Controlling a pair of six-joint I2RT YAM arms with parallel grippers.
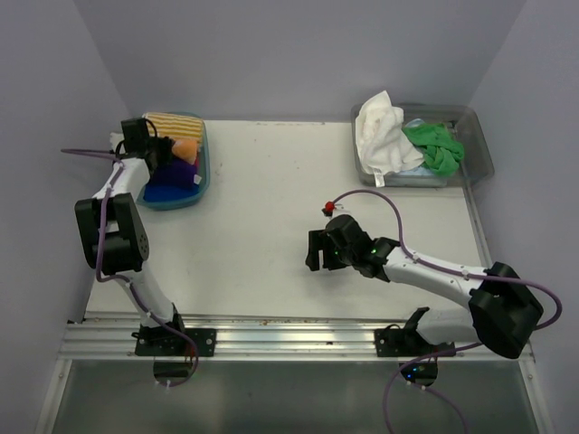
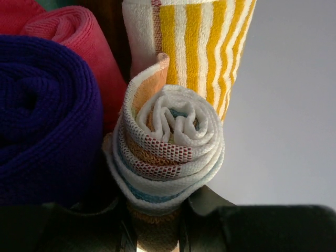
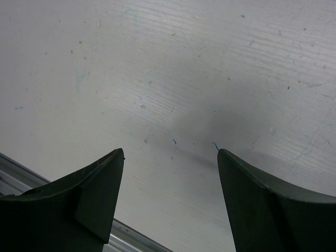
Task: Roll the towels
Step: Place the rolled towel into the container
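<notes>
My left gripper (image 2: 157,210) is shut on a rolled towel (image 2: 168,142), white with orange, red and blue bands, seen end-on. Round it stand a rolled purple towel (image 2: 42,121), a pink one (image 2: 73,31) and a yellow-and-white striped one (image 2: 199,47). From above, the left gripper (image 1: 160,151) hangs over the blue tub (image 1: 203,181) at the far left, the held towel (image 1: 185,147) showing orange. An unrolled white towel (image 1: 380,136) and a green towel (image 1: 436,146) lie in the clear tub (image 1: 479,145). My right gripper (image 1: 321,253) (image 3: 170,153) is open over bare table.
The blue tub also holds a blue towel (image 1: 167,190). A small red piece (image 1: 329,206) sits on the right arm's cable near the wrist. An aluminium rail (image 1: 289,339) runs along the table's near edge, and grey walls close in the left, back and right.
</notes>
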